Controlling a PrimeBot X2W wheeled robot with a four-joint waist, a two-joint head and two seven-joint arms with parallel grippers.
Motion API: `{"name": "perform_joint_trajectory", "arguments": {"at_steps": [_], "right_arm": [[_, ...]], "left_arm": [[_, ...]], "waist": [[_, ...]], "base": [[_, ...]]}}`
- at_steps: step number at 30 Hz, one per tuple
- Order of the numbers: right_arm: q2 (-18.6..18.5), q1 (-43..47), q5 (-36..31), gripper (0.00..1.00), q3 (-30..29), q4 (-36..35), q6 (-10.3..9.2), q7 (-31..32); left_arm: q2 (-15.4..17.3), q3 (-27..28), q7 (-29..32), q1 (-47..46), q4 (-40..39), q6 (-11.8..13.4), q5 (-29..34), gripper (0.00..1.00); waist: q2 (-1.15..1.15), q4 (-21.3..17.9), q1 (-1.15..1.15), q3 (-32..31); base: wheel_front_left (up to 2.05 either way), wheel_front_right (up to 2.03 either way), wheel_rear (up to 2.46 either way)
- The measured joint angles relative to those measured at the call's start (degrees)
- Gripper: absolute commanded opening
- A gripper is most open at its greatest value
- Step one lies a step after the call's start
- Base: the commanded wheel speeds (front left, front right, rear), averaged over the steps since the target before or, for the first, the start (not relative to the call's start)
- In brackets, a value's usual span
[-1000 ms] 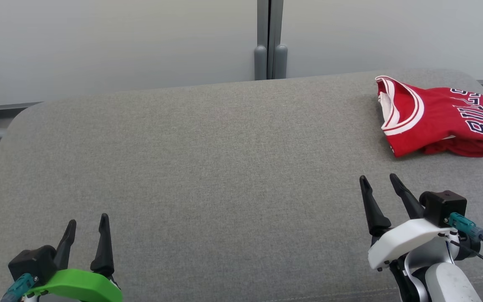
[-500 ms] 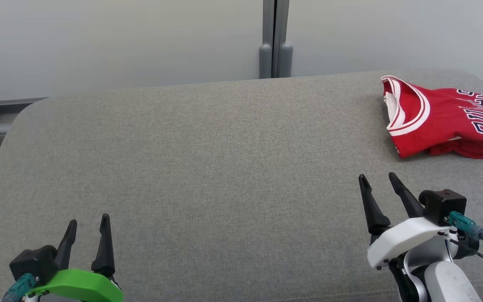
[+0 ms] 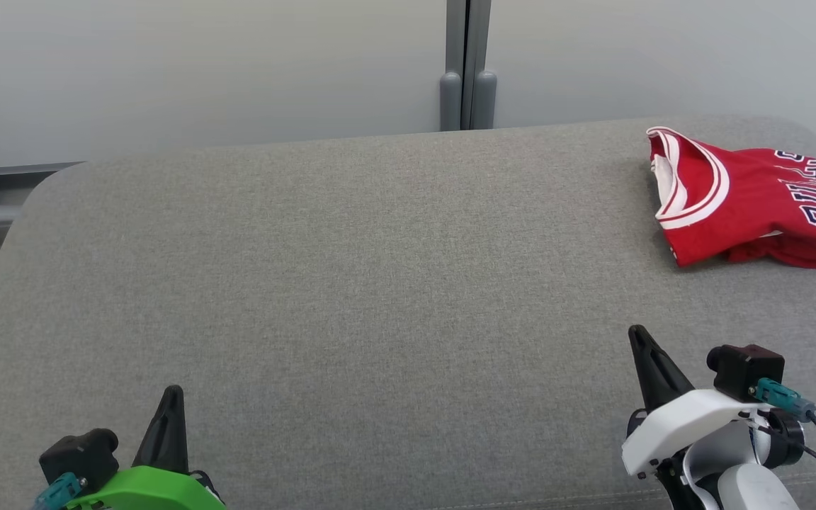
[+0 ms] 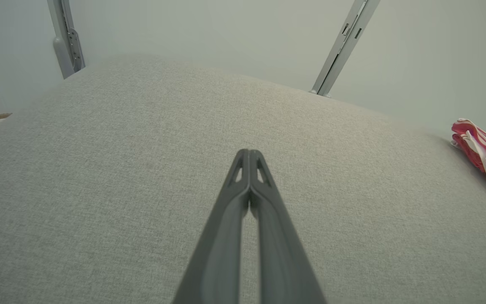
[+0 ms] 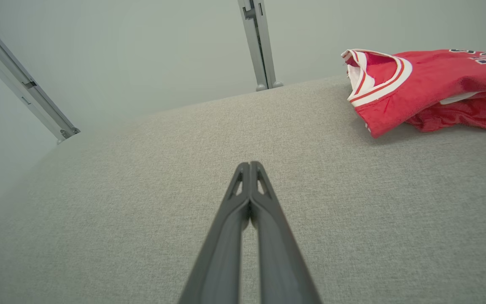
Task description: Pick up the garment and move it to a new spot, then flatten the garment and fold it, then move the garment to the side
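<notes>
The left gripper (image 3: 171, 394) is clenched: its fingers are pressed together tip to tip with nothing between them. The left wrist view confirms a single closed point and no fabric caught. The tips sit over the bare grey cushion (image 3: 380, 283). Cannot tell whether they touch it.

The right gripper (image 3: 637, 333) is the same, with jaws shut into one point and empty. It is also over bare cushion, and contact with the surface can't be judged either.

The garment (image 3: 744, 202) is a red jersey with white-and-red trim at the neck and dark, white-outlined letters on the chest. It lies as a compact folded bundle on the cushion, touched by neither gripper.
- From the right jaws it is ahead and off to the right, well apart. The neck opening is the part nearest their line. A bunched lower layer sticks out under the top panel on the side facing these jaws.
- From the left jaws it is far ahead and to the right, across most of the cushion. In the left wrist view its striped edge sits at the right border.

Beyond both sets of tips, past the cushion's far edge, a pair of grey posts (image 3: 468, 92) stands against a pale wall (image 3: 202, 71). The posts are between the two jaw lines, nearer the right one.

A teal connector (image 3: 780, 393) with a black cable hangs behind the right jaws at the wrist.
</notes>
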Motion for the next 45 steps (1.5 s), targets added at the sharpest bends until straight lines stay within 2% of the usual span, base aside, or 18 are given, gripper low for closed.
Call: {"name": "perform_joint_trajectory", "arguments": {"at_steps": [18,45], "right_arm": [[0.0,-0.2,18.5,0.00,-3.2,0.9,0.00,2.3],[0.0,-0.7,38.9,0.00,-6.8,2.3,-0.01,5.0]], "left_arm": [[-4.5,5.5,3.0,-0.5,1.5,-4.7,-12.0,0.00],[-9.5,11.8,6.5,-2.8,3.4,-9.9,-25.6,0.00]], "waist": [[0.00,0.0,0.00,0.3],[0.00,-0.1,0.00,0.6]], "base": [[0.00,0.00,0.00],[0.00,0.00,0.00]]}}
